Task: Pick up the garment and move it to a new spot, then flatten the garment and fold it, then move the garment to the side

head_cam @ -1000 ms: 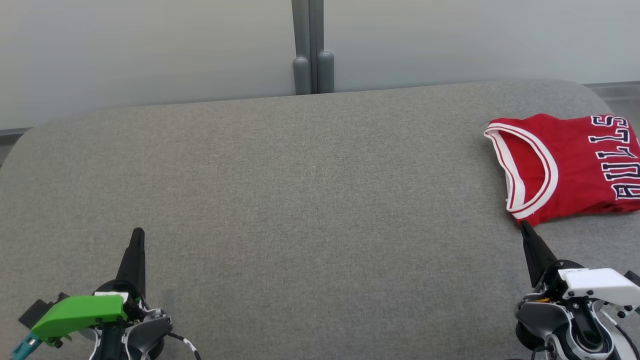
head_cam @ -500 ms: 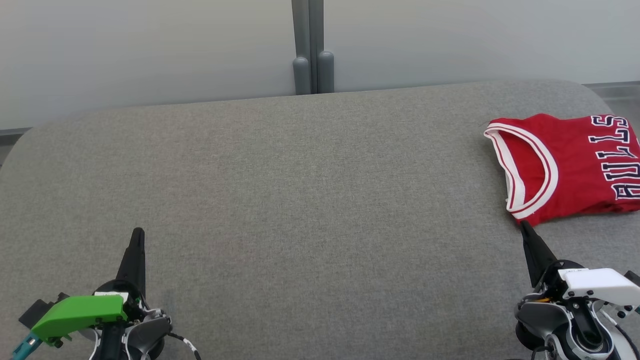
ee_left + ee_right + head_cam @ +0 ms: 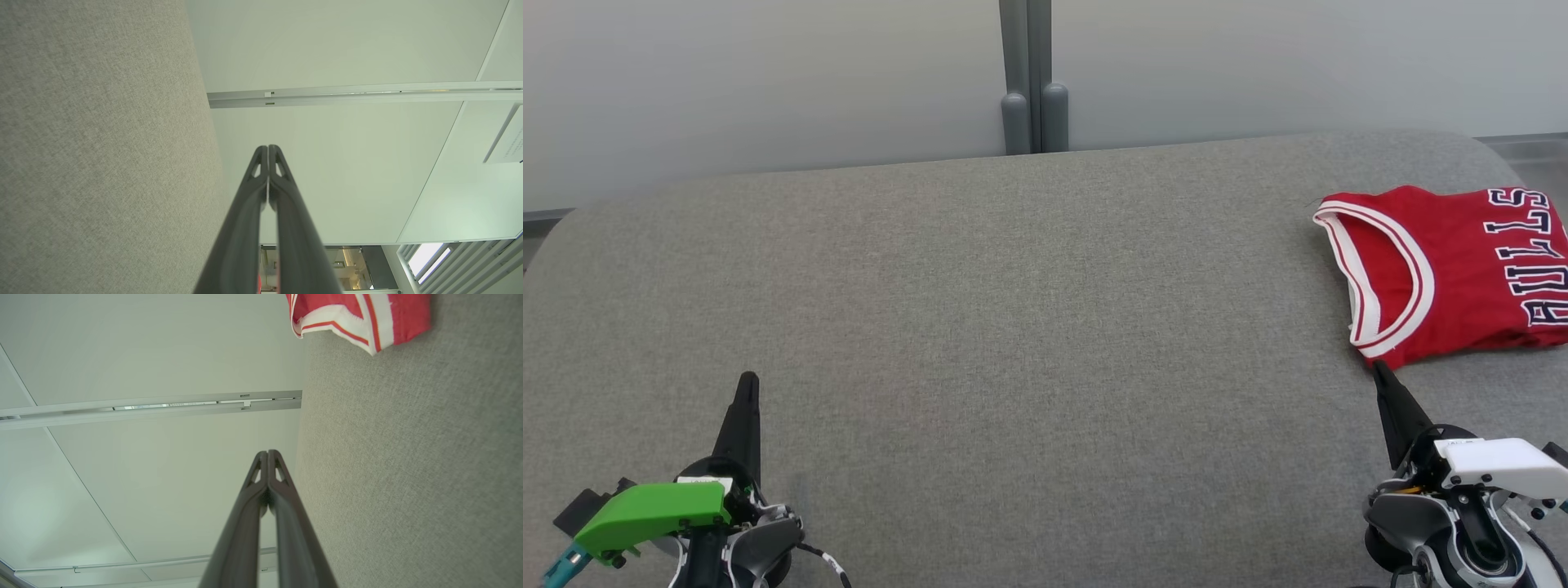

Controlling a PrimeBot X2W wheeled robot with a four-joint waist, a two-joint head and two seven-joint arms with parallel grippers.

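My left claw (image 3: 747, 382) and right claw (image 3: 1379, 369) are both pressed together, empty, over the grey desk (image 3: 1029, 327); the red garment (image 3: 1445, 269) lies folded at its right side, just beyond the right claw's tip, and I judge it light, limp, slippery, best pinched through all layers at the near edge.

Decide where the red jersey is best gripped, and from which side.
Probably grip the jersey at its near white-trimmed corner, coming from the robot's side. It lies flat, and that corner sits just ahead of the right gripper, whose fingers are shut.
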